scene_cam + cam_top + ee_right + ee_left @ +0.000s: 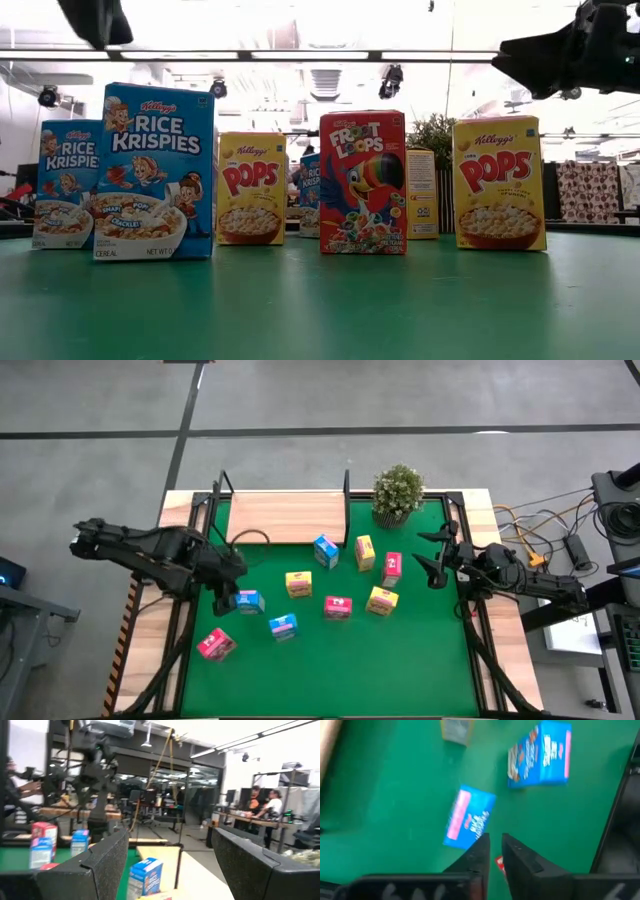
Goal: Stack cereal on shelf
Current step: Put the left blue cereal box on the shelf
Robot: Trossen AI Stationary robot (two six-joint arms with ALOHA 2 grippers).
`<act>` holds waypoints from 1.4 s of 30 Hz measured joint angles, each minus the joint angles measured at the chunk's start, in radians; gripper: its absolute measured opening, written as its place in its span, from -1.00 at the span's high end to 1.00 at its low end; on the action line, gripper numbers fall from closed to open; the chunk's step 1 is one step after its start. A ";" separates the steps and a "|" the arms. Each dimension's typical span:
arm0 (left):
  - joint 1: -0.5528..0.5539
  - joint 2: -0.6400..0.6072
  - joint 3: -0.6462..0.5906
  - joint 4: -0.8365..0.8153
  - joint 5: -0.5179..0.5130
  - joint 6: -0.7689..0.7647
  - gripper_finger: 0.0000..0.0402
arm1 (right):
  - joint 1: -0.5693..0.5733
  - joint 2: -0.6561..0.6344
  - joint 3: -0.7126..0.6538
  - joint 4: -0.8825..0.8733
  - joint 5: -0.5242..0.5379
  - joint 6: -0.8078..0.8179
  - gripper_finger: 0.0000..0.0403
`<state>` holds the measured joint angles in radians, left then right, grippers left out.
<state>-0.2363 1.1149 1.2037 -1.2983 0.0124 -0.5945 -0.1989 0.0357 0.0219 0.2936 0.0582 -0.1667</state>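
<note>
Several small cereal boxes are scattered over the green mat (420,650): three blue (326,550) (249,601) (283,626), three yellow (365,552) (298,584) (382,601) and three pink-red (391,568) (338,607) (216,645). The wooden shelf (285,517) stands at the far edge and holds nothing. My left gripper (226,592) hovers shut above the mat beside the left blue box; its wrist view shows two blue boxes (468,816) (540,755) below it. My right gripper (435,555) is open and empty at the right edge, above the mat.
A potted green plant (398,493) stands at the far right, next to the shelf's end frame (347,495). Black frame bars run along both sides of the mat. Bare mat lies toward the near edge. People show in the room behind (262,795).
</note>
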 joint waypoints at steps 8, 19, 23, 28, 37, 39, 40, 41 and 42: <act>-0.118 0.065 -0.073 0.076 -0.063 -0.010 0.15 | 0.000 0.000 0.001 0.100 0.024 -0.065 -0.36; -0.140 0.165 -0.091 0.076 -0.206 0.084 -0.28 | 0.000 -0.001 0.001 0.150 0.024 -0.107 -0.36; -0.140 0.172 -0.120 0.077 -0.211 0.088 -0.29 | 0.000 -0.001 0.001 0.154 0.024 -0.107 -0.36; -0.140 0.161 -0.157 0.105 -0.213 0.086 -0.29 | 0.000 -0.001 0.001 0.154 0.024 -0.106 -0.36; -0.140 0.143 -0.234 0.210 -0.231 0.085 -0.28 | 0.000 -0.001 0.001 0.154 0.023 -0.106 -0.36; -0.140 0.143 -0.251 0.219 -0.236 0.085 -0.26 | 0.000 -0.001 0.001 0.154 0.023 -0.106 -0.36; -0.140 0.143 -0.260 0.225 -0.237 0.085 -0.25 | 0.000 0.000 0.001 0.154 0.023 -0.106 -0.36; -0.140 0.143 -0.268 0.231 -0.238 0.085 -0.24 | 0.000 0.000 0.001 0.155 0.023 -0.106 -0.36; -0.140 0.143 -0.278 0.236 -0.238 0.085 -0.22 | 0.000 -0.001 0.001 0.157 0.023 -0.106 -0.36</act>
<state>-0.3763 1.2579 0.9258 -1.0621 -0.2260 -0.5098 -0.1989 0.0351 0.0231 0.4503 0.0814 -0.2729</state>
